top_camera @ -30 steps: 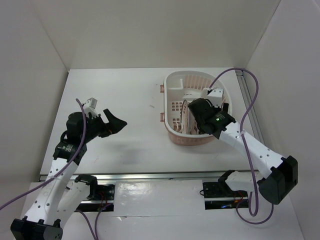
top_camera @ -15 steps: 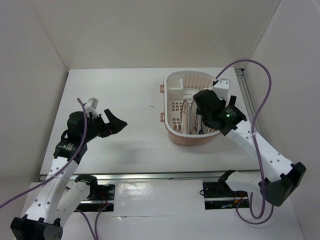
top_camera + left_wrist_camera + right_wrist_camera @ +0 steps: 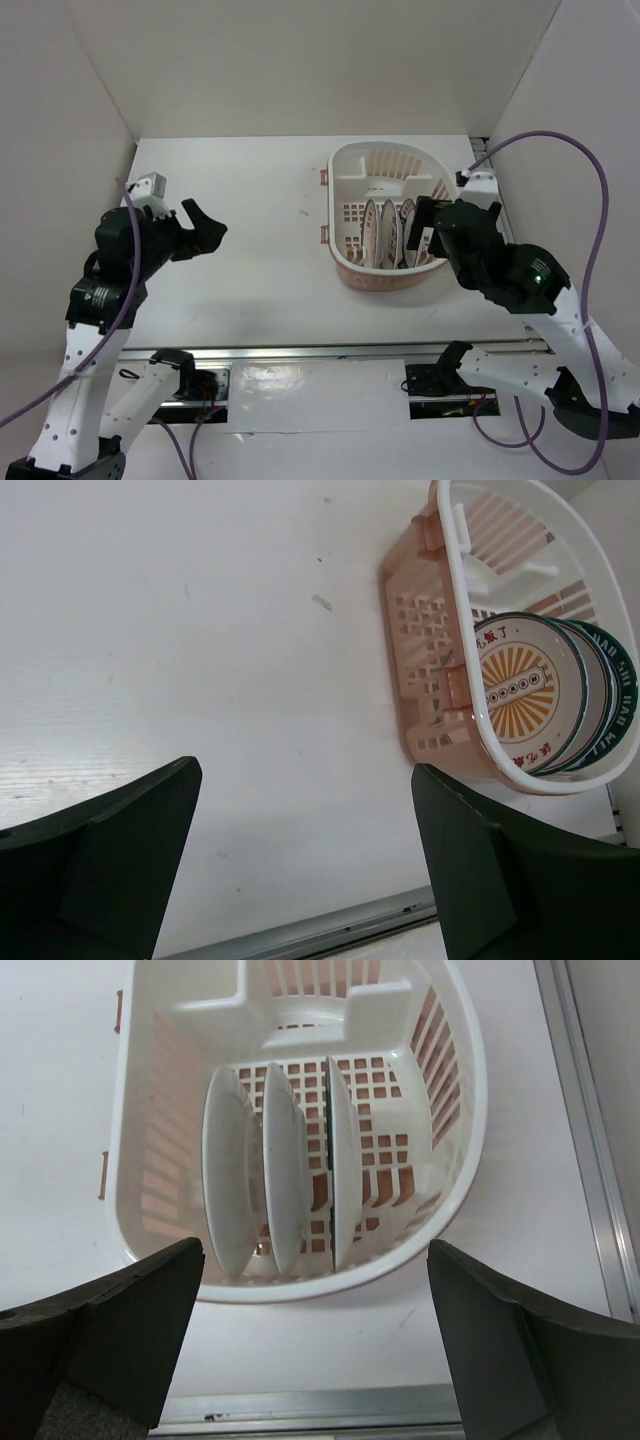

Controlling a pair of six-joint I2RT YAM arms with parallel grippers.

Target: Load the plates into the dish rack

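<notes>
While left pincer (image 3: 305,780) and right pincer (image 3: 315,1250) gape empty, three plates (image 3: 283,1175) stand upright in the dish rack (image 3: 165,1130).

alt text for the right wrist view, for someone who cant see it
Three white plates stand on edge, side by side, in the near half of a pale pink dish rack seen from above. The right gripper is wide open and empty, its two dark fingers framing the bottom corners. A white table surrounds the rack.
</notes>
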